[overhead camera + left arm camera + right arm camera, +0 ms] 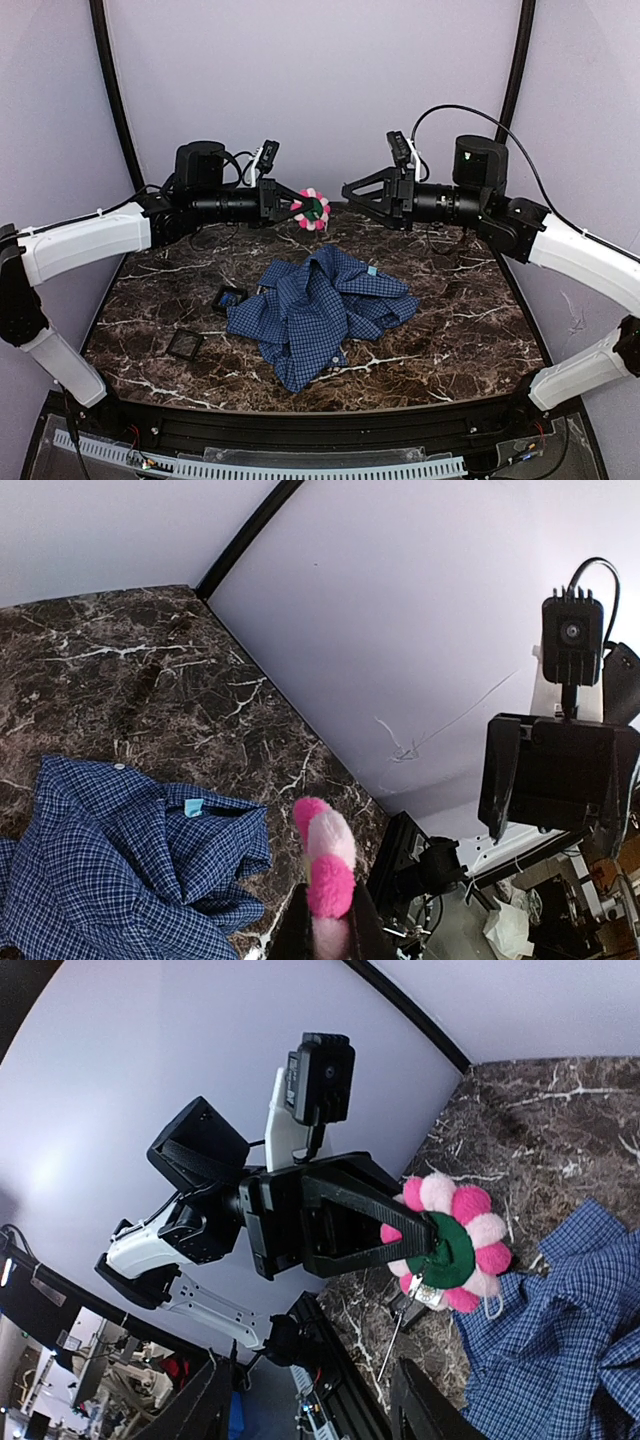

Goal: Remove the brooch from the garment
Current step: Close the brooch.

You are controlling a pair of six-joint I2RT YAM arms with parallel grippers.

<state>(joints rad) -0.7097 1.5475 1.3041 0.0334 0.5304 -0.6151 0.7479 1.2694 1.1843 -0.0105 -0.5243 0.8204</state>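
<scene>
The left gripper [298, 209] clamps the brooch [314, 208] between its fingertips, raised well above the garment [315, 310], while the right gripper [358, 205] faces it nearby, fingers spread apart.

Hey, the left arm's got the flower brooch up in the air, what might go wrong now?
The left gripper holds the brooch by one side in its jaws, high above the table; it might slip and drop back onto the garment. The right gripper, jaws open, faces it from close by, so a handover could knock it loose.
</scene>
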